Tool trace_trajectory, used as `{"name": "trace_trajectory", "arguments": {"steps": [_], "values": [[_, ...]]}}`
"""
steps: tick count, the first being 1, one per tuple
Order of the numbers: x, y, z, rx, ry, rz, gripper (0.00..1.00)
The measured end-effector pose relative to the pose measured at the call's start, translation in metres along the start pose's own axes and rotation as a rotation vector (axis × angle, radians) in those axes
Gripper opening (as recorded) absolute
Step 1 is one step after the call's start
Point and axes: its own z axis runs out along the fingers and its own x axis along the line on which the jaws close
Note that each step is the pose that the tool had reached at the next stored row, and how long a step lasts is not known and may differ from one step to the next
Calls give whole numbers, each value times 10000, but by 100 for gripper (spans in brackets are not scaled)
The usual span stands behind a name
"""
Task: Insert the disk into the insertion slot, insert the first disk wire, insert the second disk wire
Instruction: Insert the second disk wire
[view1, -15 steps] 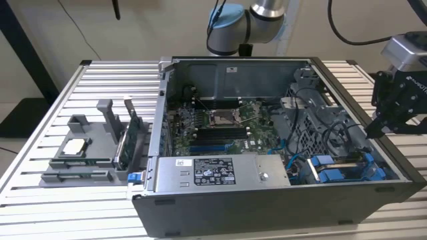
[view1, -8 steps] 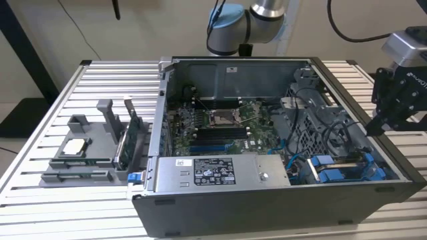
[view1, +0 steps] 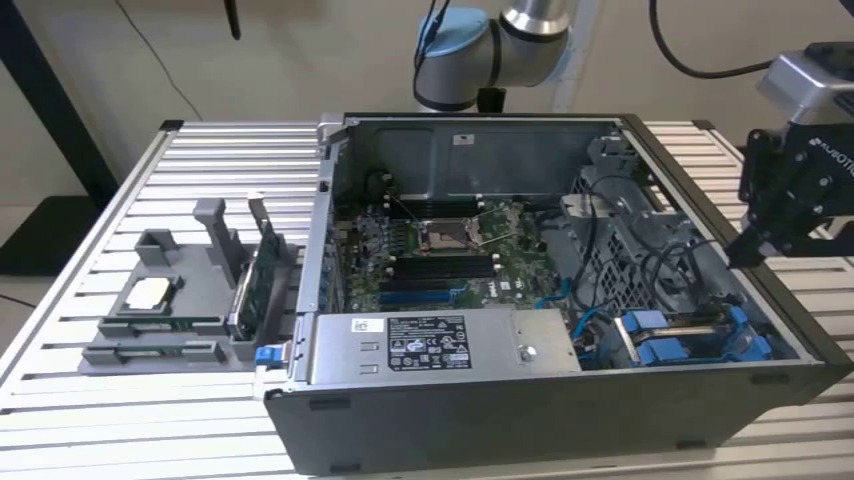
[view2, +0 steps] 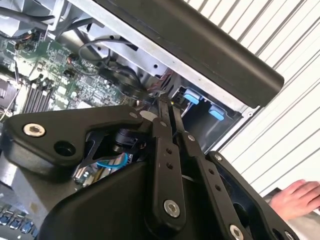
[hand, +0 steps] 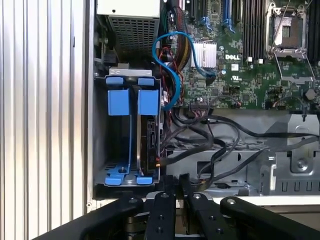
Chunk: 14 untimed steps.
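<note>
Look into the dark grey metal drive cage with bright blue plastic rails, the insertion slot: you'll find the flat disk in its blue carrier already seated on edge in one bay, so that step looks done. Whether either wire is plugged in, I cannot tell (black cables run just beside it). Your black gripper hangs above the cage end of the open computer case, fingers narrow, nearly together, apparently holding something thin
</note>
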Motion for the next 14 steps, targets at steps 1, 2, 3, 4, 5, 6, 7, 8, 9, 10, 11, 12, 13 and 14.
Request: {"name": "trace_trajectory", "arguments": {"steps": [1, 2, 3, 4, 5, 6, 7, 8, 9, 10, 11, 12, 13, 14], "values": [[-1, 11, -7, 1, 0, 4, 16], [-1, 21, -14, 1, 0, 8, 16], [-2, 31, -21, 1, 0, 11, 16], [-3, 42, -28, 1, -1, 14, 16], [-3, 51, -36, 2, -1, 18, 16], [-4, 60, -43, 2, 0, 21, 16], [-5, 69, -49, 2, -1, 24, 16], [-5, 80, -57, 2, -1, 28, 16], [-6, 89, -63, 3, -1, 31, 16], [-7, 100, -69, 3, -2, 34, 16], [-7, 110, -75, 3, -3, 38, 16], [-8, 122, -81, 4, -2, 41, 16], [-8, 134, -86, 4, -3, 44, 16], [-9, 146, -91, 4, -3, 47, 16]]}}
